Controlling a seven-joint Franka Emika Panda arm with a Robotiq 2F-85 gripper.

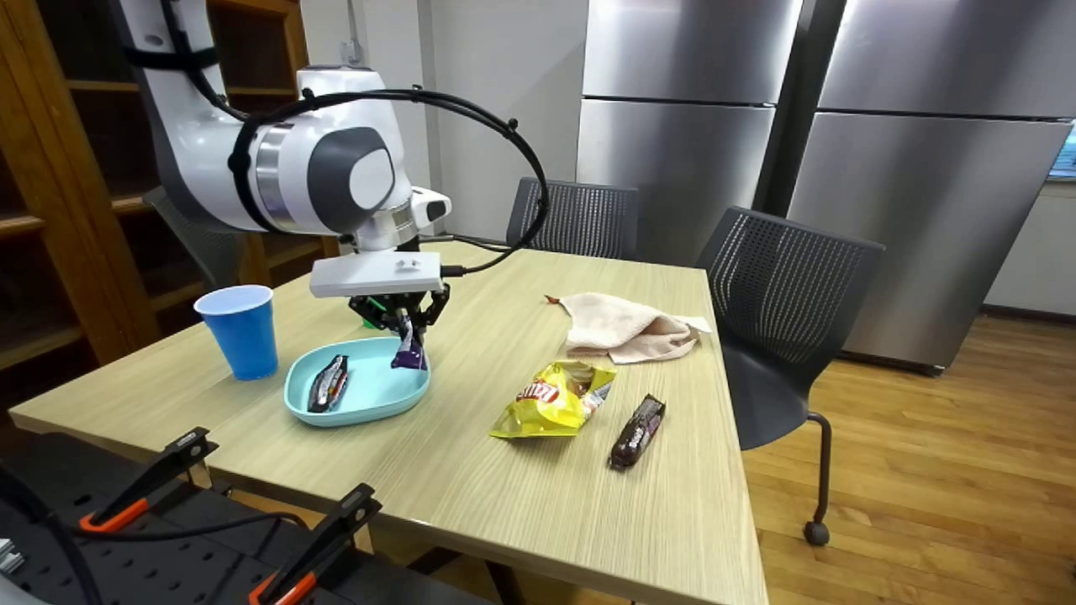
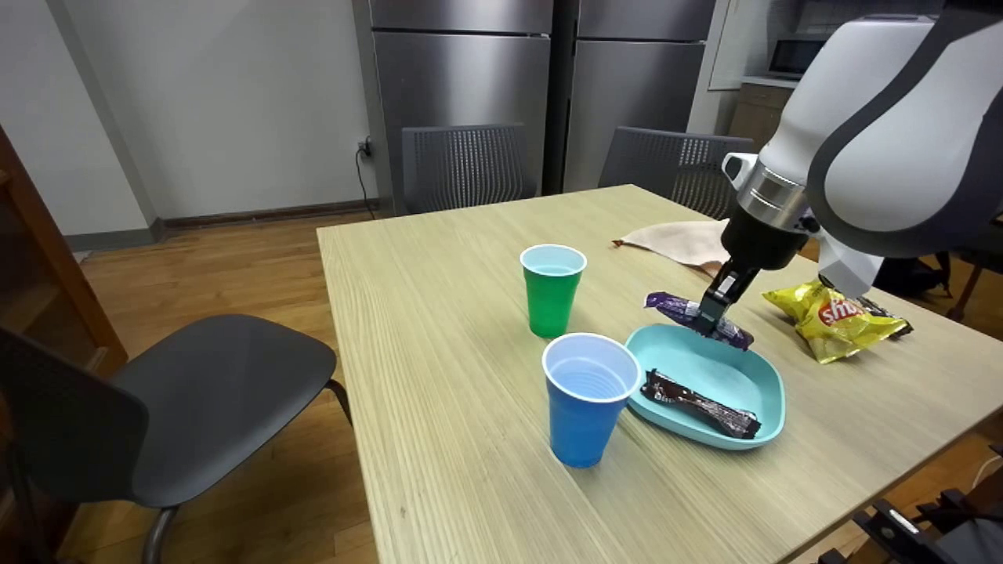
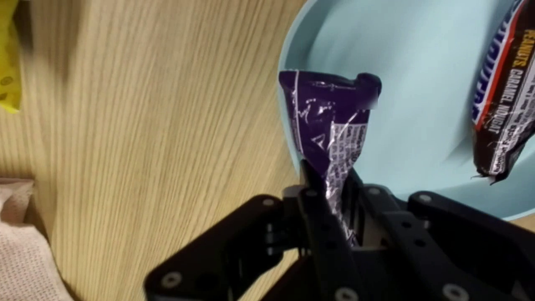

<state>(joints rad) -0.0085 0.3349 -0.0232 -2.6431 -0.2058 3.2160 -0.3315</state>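
In an exterior view, green cup [image 2: 552, 301] and blue cup [image 2: 585, 423] left of the jaws, yellow bag [image 2: 831, 317] right, cloth [image 2: 678, 241] behind, two chairs [image 2: 466, 168] and fridges [image 2: 462, 90] well beyond.

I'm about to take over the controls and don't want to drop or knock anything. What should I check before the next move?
1. Pincer closed on the purple-wrapped bar: ok.
2. Bar clear of the turquoise dish: cannot tell; they overlap in the wrist view, and no view settles the gap.
3. Bare space in the dish: ok, beside the brown-wrapped bar.
4. Blue cup upright: ok, standing beside the dish.
5. Green cup upright: ok.
6. Yellow chip bag apart from the dish: ok.
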